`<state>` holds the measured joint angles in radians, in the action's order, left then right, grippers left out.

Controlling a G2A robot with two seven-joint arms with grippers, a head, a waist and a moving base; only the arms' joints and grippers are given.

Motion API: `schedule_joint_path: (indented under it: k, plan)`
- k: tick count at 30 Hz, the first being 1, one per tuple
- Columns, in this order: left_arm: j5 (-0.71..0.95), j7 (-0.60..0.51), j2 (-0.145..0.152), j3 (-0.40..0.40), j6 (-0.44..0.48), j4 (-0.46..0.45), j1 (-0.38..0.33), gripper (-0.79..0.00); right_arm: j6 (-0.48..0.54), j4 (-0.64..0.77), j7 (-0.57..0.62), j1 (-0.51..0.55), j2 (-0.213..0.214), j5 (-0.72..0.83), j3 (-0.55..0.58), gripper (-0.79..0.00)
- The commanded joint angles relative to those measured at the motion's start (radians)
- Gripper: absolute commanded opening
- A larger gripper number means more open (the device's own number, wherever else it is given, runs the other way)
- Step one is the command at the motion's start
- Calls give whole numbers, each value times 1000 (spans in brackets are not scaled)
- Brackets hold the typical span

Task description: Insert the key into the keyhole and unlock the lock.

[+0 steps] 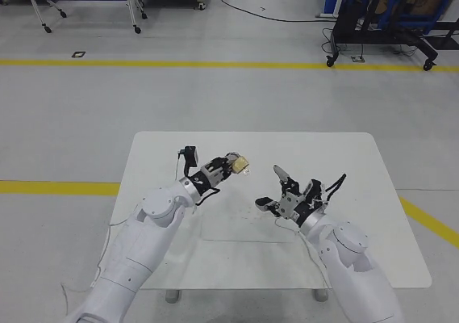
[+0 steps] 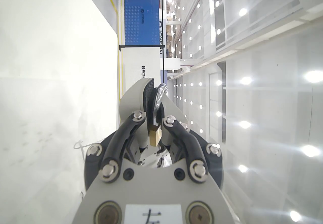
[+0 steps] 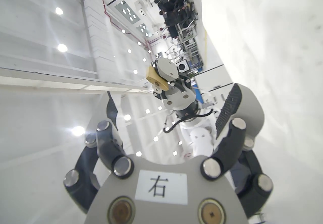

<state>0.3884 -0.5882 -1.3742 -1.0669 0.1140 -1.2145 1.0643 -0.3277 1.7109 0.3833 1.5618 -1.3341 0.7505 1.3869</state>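
between the left jaws the brass lock [image 1: 240, 165] is clamped.

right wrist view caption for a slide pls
Open right gripper faces the brass lock held in the left gripper.

Left fingers [image 2: 133, 101] clamped, right fingers [image 3: 248, 106] apart

The pale grey floor [image 1: 213, 97] has yellow lines [image 1: 213, 64] painted across it and surrounds a white tabletop [image 1: 350, 153]. Far behind, on the right, is a black wheeled frame [image 1: 378, 36]. A blue perforated panel [image 2: 141, 20] stands on the floor, and many round ceiling lights [image 2: 243, 11] shine above.
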Motion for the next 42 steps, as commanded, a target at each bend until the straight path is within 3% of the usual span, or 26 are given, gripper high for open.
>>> schedule_joint_path:
  k: [1,17,19,21,22,23,32,42]
  plan:
    - [-19,-22,1,9,7,-2,2,-785,0,-26,51,-14,0,52,-3,-425]
    - [-37,-45,1,15,-2,-4,0,-785,88,-85,56,-59,-5,33,-82,-477]
    - [-37,-46,1,15,-3,-5,0,-785,93,-86,54,-59,-5,39,-81,-529]
    - [-37,-48,1,14,-2,-4,0,-785,99,-86,50,-58,-4,46,-79,-631]
    - [-38,-49,1,15,-3,-4,-1,-785,101,-86,49,-57,-4,50,-78,-776]
    - [-38,-50,1,15,-3,-4,-2,-785,102,-85,47,-56,-4,53,-77,-785]
    - [-52,-60,0,23,-5,1,-9,-785,85,-92,55,-60,-2,83,-80,-785]
    - [-74,-51,0,25,21,-1,-6,-785,-50,-146,116,-89,3,263,-41,-785]
